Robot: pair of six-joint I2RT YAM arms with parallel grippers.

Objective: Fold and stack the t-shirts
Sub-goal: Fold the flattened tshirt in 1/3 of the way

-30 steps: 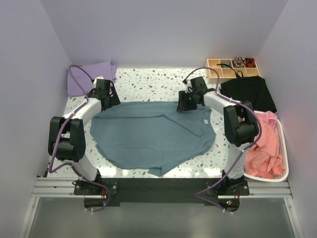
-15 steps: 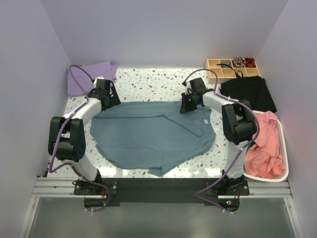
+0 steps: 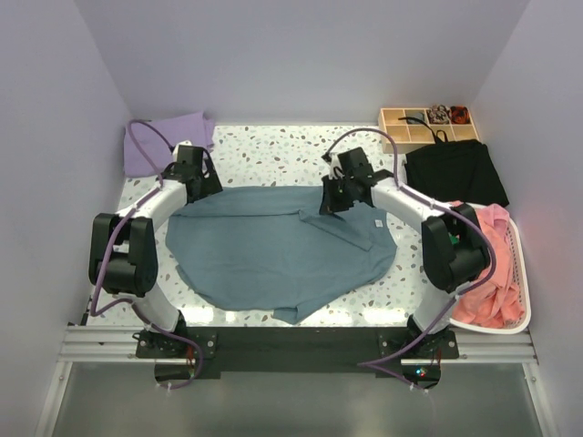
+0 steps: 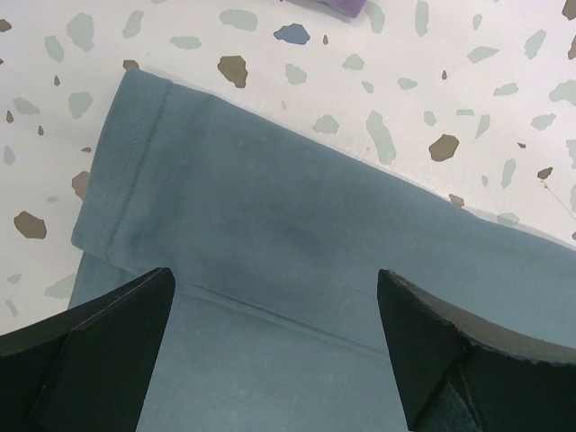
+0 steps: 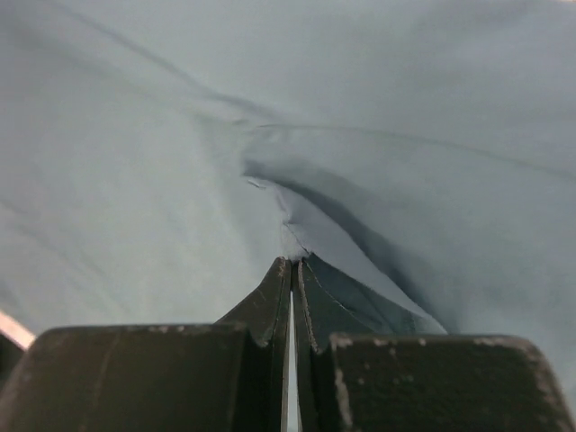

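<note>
Top view: slate-blue t-shirt (image 3: 273,250) lies spread flat mid-table, widest left to right, its far side under both my claws. My right gripper (image 3: 328,204) is raised over the shirt, just short of the far edge, right of centre, at the head of a diagonal fold line. The arm reaches forward with its elbow out and its wrist turned inward. My left gripper (image 3: 194,188) hangs over the far-left sleeve (image 3: 187,208), arm curled in the same way. Lavender t-shirt (image 3: 168,138) is at the far-left corner, and salmon-pink t-shirts (image 3: 483,282) are in the basket (image 3: 522,273) on the right.

Left wrist: fingers (image 4: 90,360) are spread wide and hold nothing. The sleeve lies flat between and ahead of them, hem to the left.

Right wrist: jaws are clamped on a raised pinch of blue cloth, with a ridge running away from the tips.

My read: right is already pulling the fold. Left only needs to drop straight down and close.
</note>
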